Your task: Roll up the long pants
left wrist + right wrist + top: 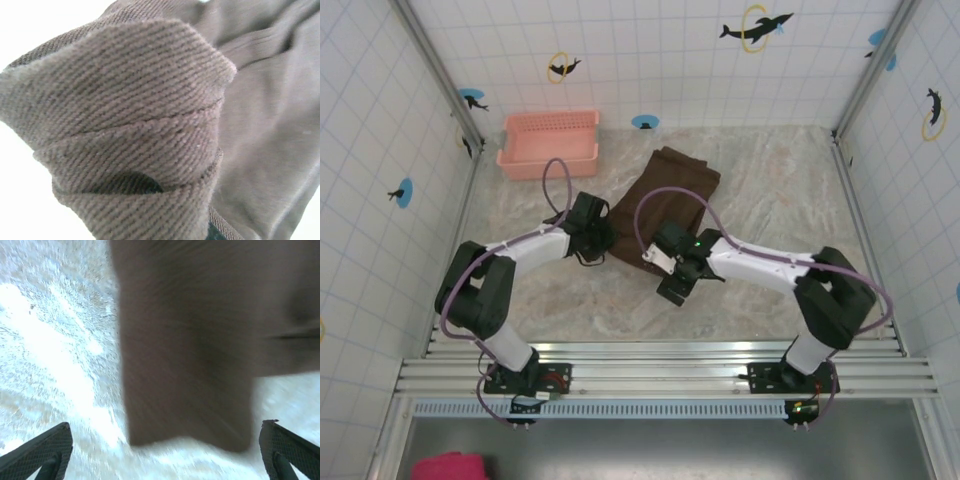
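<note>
Long pants [665,190] of dark brown cloth lie near the middle of the counter [770,200], gathered into a narrow band that runs diagonally from the far side, near the pink basket [550,143], toward the arms. The left hand [592,228] sits at the band's near left edge. In the left wrist view a thick fold of ribbed twill with a stitched hem [140,100] is bunched up close to the lens and raised off the counter, so this hand reads as clenched on the pants, though its fingers are buried under the cloth. The right hand [165,426] is released. Its two dark fingers stand wide apart, with the near end of the pants [190,340] lying blurred ahead of them and untouched.

Handling, as judged: the fabric is soft, light and limp, with no stiffness of its own, so it will sag and slip out of line wherever it is unsupported. The doubled hem is the firmest part and the best hold. A roll is best begun from this near end, with one hand at each corner.
</note>
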